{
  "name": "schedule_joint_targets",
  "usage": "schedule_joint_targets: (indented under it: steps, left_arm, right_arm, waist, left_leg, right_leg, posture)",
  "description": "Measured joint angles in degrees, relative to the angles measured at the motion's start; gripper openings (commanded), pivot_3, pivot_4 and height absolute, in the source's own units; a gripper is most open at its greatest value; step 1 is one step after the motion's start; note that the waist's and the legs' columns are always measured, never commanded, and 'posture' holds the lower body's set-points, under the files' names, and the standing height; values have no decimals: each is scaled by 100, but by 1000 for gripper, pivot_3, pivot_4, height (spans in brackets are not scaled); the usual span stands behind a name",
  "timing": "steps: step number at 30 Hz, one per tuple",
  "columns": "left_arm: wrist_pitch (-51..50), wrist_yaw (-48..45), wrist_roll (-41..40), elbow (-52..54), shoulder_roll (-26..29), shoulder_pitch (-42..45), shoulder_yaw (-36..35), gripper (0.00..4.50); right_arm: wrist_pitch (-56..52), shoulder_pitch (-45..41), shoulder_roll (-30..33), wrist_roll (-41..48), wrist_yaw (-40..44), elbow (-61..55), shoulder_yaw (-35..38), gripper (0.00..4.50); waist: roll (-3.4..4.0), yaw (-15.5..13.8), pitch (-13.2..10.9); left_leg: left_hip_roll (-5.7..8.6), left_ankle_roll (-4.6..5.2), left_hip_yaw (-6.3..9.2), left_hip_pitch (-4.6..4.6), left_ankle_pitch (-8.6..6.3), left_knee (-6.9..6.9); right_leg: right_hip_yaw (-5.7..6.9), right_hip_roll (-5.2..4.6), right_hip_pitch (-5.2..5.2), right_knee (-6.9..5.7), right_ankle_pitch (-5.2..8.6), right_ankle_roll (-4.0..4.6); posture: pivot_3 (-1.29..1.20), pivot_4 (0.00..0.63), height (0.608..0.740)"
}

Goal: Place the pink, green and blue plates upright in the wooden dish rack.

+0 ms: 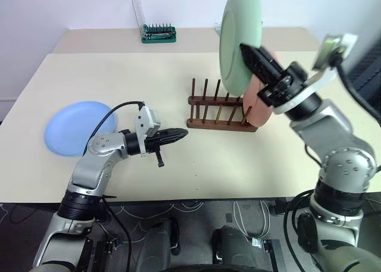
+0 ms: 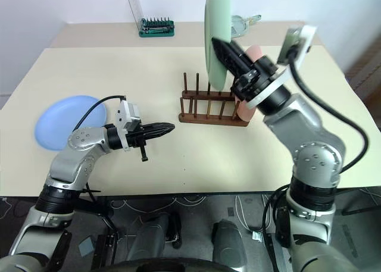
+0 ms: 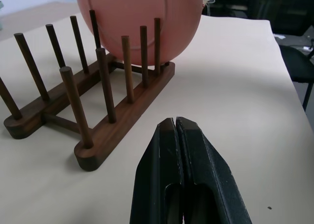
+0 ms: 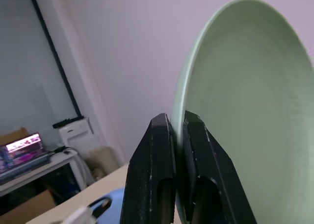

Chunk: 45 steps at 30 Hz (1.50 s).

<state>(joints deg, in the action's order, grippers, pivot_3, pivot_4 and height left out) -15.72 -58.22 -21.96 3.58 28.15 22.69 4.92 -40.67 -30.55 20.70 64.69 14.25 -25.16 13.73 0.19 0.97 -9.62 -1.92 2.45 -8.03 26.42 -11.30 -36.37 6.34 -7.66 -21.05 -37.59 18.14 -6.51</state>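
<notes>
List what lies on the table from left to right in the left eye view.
blue plate → left gripper → wooden dish rack → pink plate, standing in the rack's right end.

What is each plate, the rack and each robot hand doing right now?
Pink plate: upright in the rack's right end.
Green plate: held on edge in the air above the rack.
Blue plate: flat on the table.
Wooden dish rack: other slots empty.
Right end effector: shut on the green plate's rim.
Left end effector: shut, empty.
</notes>
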Motion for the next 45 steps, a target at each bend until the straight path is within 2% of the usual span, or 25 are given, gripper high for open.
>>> schedule_joint_targets:
  steps: [11, 28, 31, 33, 37, 38, 45]
  left_arm:
    - [601, -204, 11, -539, 6, -148, -23, 0]
    - [884, -289, 27, -795, 7, -175, -24, 0]
    - [897, -297, 27, -807, 7, -175, -24, 0]
    - [898, -301, 28, -816, 6, -174, -23, 0]
    - [898, -304, 30, -819, 6, -173, -23, 0]
    - [898, -304, 31, -820, 6, -173, -23, 0]
    - [897, -303, 32, -819, 6, -173, -23, 0]
  right_arm:
    - [137, 80, -304, -258, -144, 508, -97, 94]
    - [234, 145, -454, -498, -171, 966, -67, 94]
    - [233, 225, -503, -497, -208, 968, -28, 1056]
    - [231, 244, -520, -498, -223, 969, -21, 1942]
    - [230, 244, -549, -499, -235, 969, -21, 4050]
    - [231, 244, -550, -501, -242, 969, -21, 4427]
    - [230, 230, -483, -667, -224, 936, -78, 4427]
  waist:
    - [0, -10, 0]
    - [0, -6, 0]
    - [0, -7, 0]
    - [0, -2, 0]
    - [0, -2, 0]
    - [0, -2, 0]
    - [0, -1, 0]
  left_leg:
    - [0, 0, -1, 2, 0, 1]
    - [0, -1, -2, 2, 1, 4]
    - [0, -1, -2, 2, 1, 5]
    - [0, -1, -2, 2, 1, 5]
    - [0, -1, -2, 2, 1, 6]
    - [0, -1, -2, 2, 1, 6]
    - [0, -1, -2, 3, 1, 7]
  right_leg:
    - [-2, -1, -6, -2, 0, 0]
    - [-2, -1, -8, -2, 0, 0]
    - [-2, -1, -8, -2, 0, 0]
    - [-3, -1, -9, -2, 0, 0]
    - [-3, -1, -10, -2, 0, 0]
    - [-3, -1, -9, -2, 0, 0]
    - [-4, -2, -12, -2, 0, 0]
  posture:
    - [0, 150, 736]
    - [0, 150, 736]
    - [0, 150, 736]
    - [0, 150, 736]
    - [0, 150, 736]
    - [0, 150, 736]
    - [0, 150, 736]
